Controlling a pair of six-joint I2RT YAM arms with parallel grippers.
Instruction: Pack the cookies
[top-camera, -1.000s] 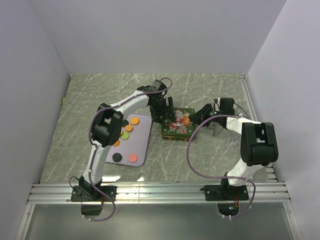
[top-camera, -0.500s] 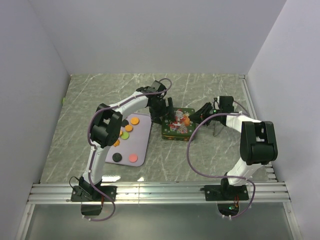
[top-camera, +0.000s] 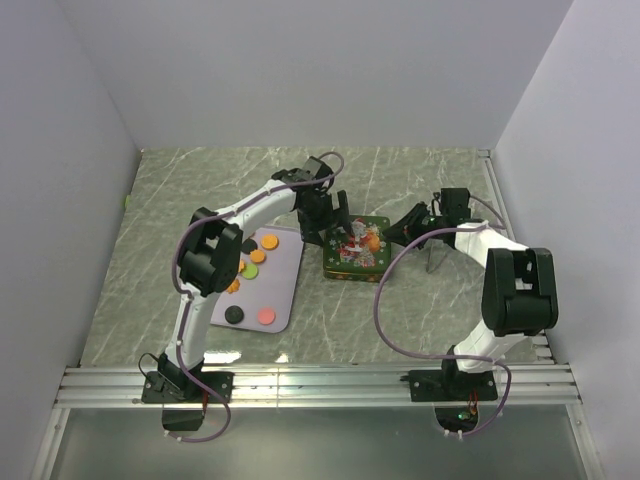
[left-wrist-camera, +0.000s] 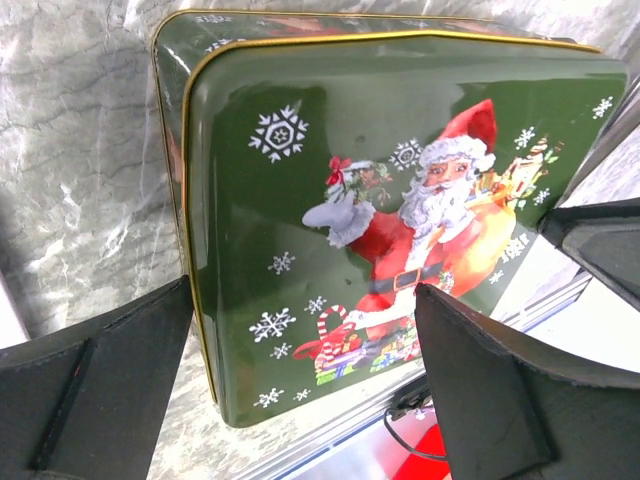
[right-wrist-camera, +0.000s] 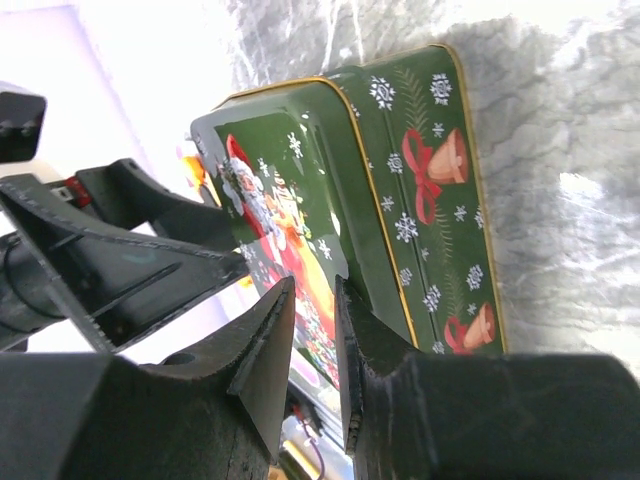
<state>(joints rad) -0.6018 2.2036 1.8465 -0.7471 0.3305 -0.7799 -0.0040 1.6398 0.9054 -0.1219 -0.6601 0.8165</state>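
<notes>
Widening over the last second, the left gripper's (left-wrist-camera: 300, 300) jaws now stand wide. Nearest, the cookies (top-camera: 250, 272) lie on the lilac tray (top-camera: 285, 295), left of the green tin (right-wrist-camera: 430, 180) and closer to the left arm. Beyond, the right gripper's (right-wrist-camera: 312, 300) narrow jaws seem to pinch the Santa lid's (left-wrist-camera: 400, 200) rim.

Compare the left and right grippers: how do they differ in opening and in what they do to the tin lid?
The left gripper stands wide open, one finger at the edge of the Santa lid and the other over its top, not clamped on it; the right gripper is nearly closed, pinching the lid's edge. The left reaches in from the tray side, the right from the opposite side. Both have black fingers and meet at the tilted lid.
</notes>
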